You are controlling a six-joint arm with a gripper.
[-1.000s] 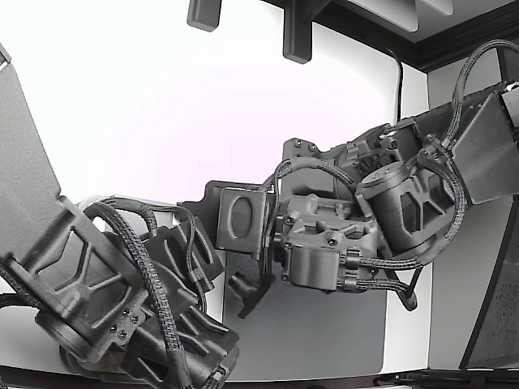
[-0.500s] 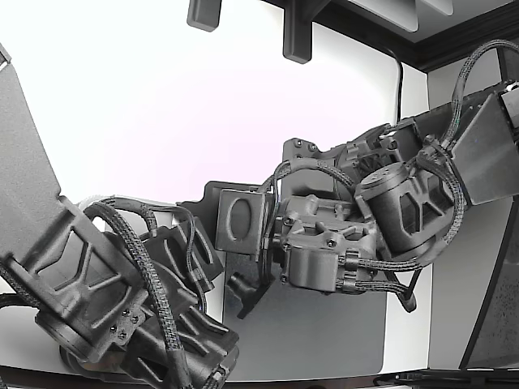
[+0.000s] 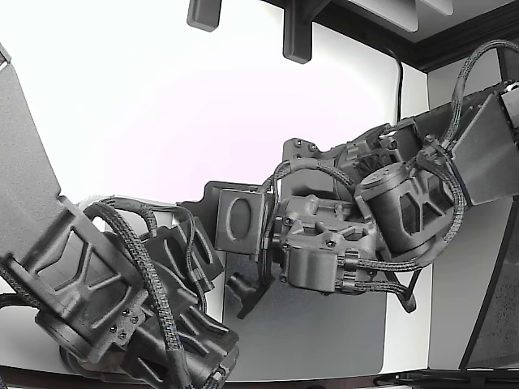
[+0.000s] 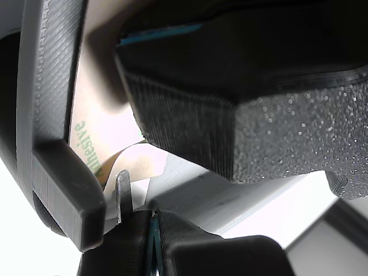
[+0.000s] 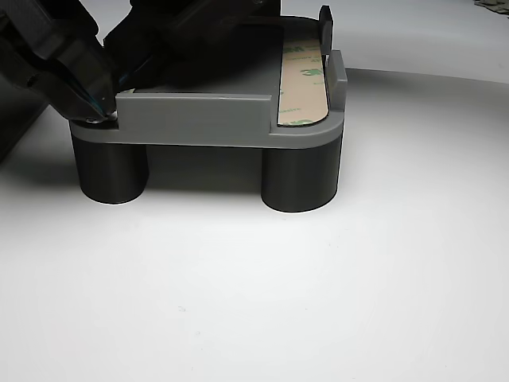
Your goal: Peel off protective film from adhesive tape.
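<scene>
Exterior view, left to right: a large second arm (image 3: 97,300) fills the lower-left corner; at centre the end effector (image 3: 251,296) is seen pointing down toward a dark grey mat (image 3: 324,340) on the white worktop (image 3: 146,105); the working arm's wrist body (image 3: 340,243) and cabling run off to the exterior view's right. The tape is not visible in this view.

Other view, left to right: a dark tool tip with a blue line (image 5: 83,76) is pressed against the left end of a grey fixture (image 5: 199,119) raised on two round legs; the tape strip (image 5: 302,79), tan liner with green print, lies in the fixture's right-hand slot beside a small upright tab (image 5: 324,24). The strip's long axis runs front to back along the fixture's right edge, its rounded end toward the fixture's front edge.

Wrist view: the liner (image 4: 98,138) is seen close in, between a dark finger (image 4: 54,144) and a dark textured pad (image 4: 259,115), with its end curled up off the grey surface near a thin metal blade (image 4: 122,192). Whether the liner is actually pinched cannot be told; the jaw gap appears narrow but contact is hidden.

Judgement: the lifted liner end lies just beside the fingertips, so the peel would be expected to run along the strip's long axis.
</scene>
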